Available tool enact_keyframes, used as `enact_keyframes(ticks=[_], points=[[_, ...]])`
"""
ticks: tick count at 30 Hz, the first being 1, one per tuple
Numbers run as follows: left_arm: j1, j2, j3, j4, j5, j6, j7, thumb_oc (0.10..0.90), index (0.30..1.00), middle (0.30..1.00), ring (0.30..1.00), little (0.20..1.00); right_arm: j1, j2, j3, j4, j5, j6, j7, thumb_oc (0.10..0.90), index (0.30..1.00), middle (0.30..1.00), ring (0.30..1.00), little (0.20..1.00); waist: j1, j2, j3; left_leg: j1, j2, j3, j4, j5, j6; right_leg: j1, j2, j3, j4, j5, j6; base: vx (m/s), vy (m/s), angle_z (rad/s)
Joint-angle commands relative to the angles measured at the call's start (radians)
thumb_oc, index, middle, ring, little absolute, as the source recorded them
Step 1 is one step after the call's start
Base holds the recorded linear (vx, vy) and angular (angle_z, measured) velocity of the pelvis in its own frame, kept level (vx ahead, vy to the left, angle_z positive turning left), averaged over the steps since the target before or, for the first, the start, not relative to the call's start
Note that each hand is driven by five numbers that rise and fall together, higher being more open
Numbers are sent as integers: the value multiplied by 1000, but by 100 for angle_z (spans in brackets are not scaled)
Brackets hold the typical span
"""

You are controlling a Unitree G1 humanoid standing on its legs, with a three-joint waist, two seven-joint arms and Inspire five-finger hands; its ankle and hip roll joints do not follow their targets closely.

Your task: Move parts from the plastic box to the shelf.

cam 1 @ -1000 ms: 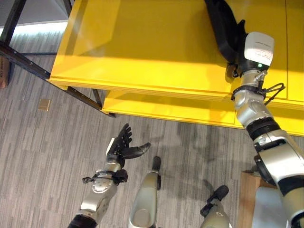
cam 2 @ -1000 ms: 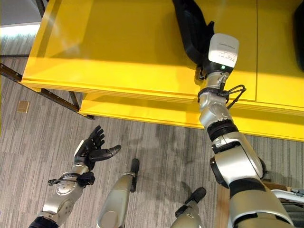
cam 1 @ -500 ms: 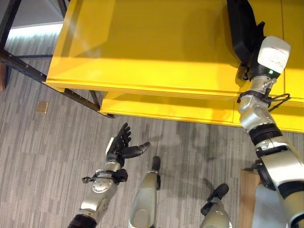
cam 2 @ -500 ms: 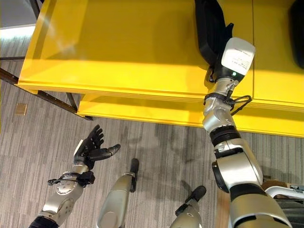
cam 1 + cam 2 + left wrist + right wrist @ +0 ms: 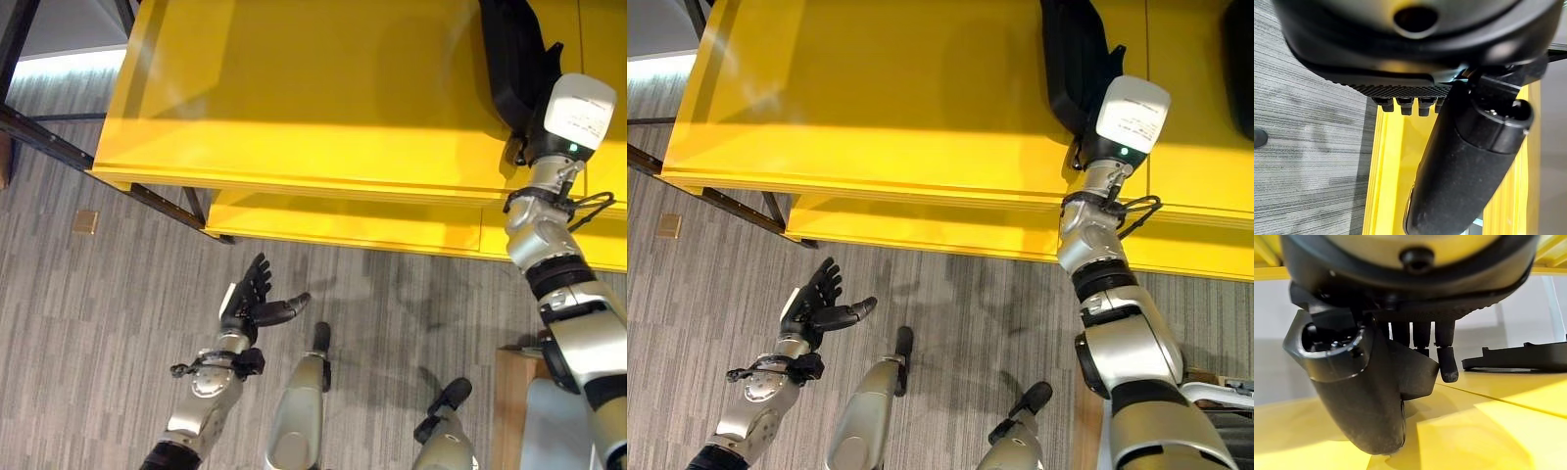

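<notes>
A long black part [image 5: 509, 49] lies on the top board of the yellow shelf [image 5: 294, 88], at its right end. My right hand [image 5: 1366, 382] reaches onto that board, with its thumb and curled fingers closed on the near end of the part. A second black part [image 5: 1518, 362] lies flat on the shelf further right, also seen as a dark part [image 5: 1242, 39] at the edge of the right eye view. My left hand [image 5: 250, 304] hangs low over the floor, open, with its fingers spread and nothing in it.
A lower yellow board [image 5: 343, 220] juts out under the top one. Dark metal frame bars [image 5: 59, 137] slant across the floor at the left. A small tan square [image 5: 85, 221] lies on the grey floor. A wooden edge [image 5: 509, 392] stands at the lower right.
My right hand has slid to the right along the shelf top, taking the black part with it. The left hand has stayed where it was.
</notes>
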State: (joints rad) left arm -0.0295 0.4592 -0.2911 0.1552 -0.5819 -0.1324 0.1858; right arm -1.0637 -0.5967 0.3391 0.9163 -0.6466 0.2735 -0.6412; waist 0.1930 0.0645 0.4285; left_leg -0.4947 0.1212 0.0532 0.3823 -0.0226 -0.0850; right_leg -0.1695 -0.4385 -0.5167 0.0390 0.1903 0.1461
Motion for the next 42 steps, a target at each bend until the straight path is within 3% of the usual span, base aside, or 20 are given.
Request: enact_keyframes(ticks=[1, 14, 24, 33, 37, 42], points=[[-3, 19, 20, -75, 20, -107, -4, 900, 1000, 1000, 1000, 1000, -54, -155, 55, -38, -32, -10, 19, 900, 1000, 1000, 1000, 1000, -11, 20, -9, 44, 47, 10, -118, 78, -14, 10, -39, 36, 150, -78, 72, 9, 10, -4], [15, 17, 45, -75, 10, -102, 1, 900, 1000, 1000, 1000, 1000, 6, -135, 128, -424, -160, -118, 126, 900, 1000, 1000, 1000, 1000, -23, 1, -3, 45, 52, 15, -113, 74, -14, 4, -38, 46, 155, -78, 69, 3, -3, -6], [36, 16, 67, -82, 21, -93, 13, 900, 1000, 1000, 1000, 1000, 78, -125, 93, -696, -168, -202, 149, 900, 1000, 1000, 1000, 1000, -34, -15, 1, 39, 53, 15, -106, 70, -13, 0, -37, 51, 158, -80, 69, 2, -1, -1], [53, 9, 85, -98, 33, -88, 33, 900, 1000, 1000, 1000, 1000, 180, -108, 1, -851, -100, -250, 123, 900, 1000, 1000, 1000, 1000, -48, -28, 0, 38, 59, 18, -101, 70, -16, -7, -34, 59, 163, -82, 69, 0, 0, 0], [59, -1, 86, -94, 34, -85, 45, 900, 1000, 1000, 1000, 1000, 249, -67, -82, -923, 49, -301, 90, 900, 1000, 1000, 1000, 1000, -64, -34, -1, 43, 66, 22, -104, 73, -19, -13, -31, 66, 165, -84, 67, -4, 1, -2], [75, 1, 86, -92, 30, -82, 51, 900, 1000, 1000, 1000, 1000, 297, -54, -152, -989, 147, -340, 63, 900, 1000, 1000, 1000, 1000, -76, -42, -2, 51, 71, 27, -108, 76, -23, -14, -28, 73, 166, -86, 68, -2, -2, -2]])
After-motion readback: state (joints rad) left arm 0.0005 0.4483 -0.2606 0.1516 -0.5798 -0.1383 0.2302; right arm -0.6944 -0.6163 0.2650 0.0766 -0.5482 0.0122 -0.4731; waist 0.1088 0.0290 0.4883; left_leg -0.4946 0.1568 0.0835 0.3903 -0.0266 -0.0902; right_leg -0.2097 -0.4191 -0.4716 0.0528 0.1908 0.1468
